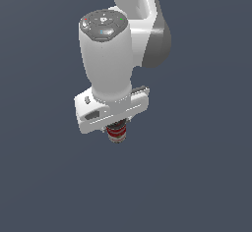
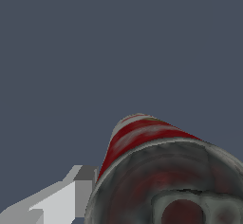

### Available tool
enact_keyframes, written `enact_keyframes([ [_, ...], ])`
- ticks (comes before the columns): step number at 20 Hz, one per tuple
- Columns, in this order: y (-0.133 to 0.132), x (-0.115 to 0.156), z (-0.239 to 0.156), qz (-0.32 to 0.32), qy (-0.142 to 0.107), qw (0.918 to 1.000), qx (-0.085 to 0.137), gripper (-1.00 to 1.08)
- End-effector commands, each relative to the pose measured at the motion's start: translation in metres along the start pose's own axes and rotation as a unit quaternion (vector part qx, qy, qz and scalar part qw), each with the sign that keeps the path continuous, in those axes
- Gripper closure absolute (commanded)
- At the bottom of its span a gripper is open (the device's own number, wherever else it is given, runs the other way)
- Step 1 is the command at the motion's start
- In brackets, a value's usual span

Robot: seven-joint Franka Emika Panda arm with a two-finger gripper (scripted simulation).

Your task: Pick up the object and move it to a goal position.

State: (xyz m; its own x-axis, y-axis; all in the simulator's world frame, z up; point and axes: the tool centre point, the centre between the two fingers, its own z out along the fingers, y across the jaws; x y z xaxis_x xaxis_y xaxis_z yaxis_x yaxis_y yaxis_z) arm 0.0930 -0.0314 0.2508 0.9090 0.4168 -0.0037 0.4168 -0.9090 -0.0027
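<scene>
Both renders were evenly, moderately lit against a flat slate-blue backdrop with no cast shadows on it. In the exterior view the white arm point(image 1: 110, 54) was brightest on its front face and shaded grey toward the exterior view's right; no glare. Edges looked jagged, low resolution. In the wrist view the can point(image 2: 161, 171) filled the close foreground, its label and metal top smeared and blurry.

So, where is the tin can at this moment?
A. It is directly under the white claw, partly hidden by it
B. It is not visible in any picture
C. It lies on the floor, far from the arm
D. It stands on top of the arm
A: the exterior view shows the tin can protruding just beneath the claw.
</scene>
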Motion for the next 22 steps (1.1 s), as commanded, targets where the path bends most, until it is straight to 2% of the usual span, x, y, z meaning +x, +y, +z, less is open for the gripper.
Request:
enact_keyframes([
  [1, 0.011, -0.002, -0.027, 0.000, 0.002, 1.0000, -0.001, 1.08],
  [11, 0.046, -0.009, -0.107, 0.000, 0.002, 1.0000, -0.001, 1.08],
  [22, 0.062, -0.010, -0.141, 0.000, 0.002, 1.0000, -0.001, 1.08],
])
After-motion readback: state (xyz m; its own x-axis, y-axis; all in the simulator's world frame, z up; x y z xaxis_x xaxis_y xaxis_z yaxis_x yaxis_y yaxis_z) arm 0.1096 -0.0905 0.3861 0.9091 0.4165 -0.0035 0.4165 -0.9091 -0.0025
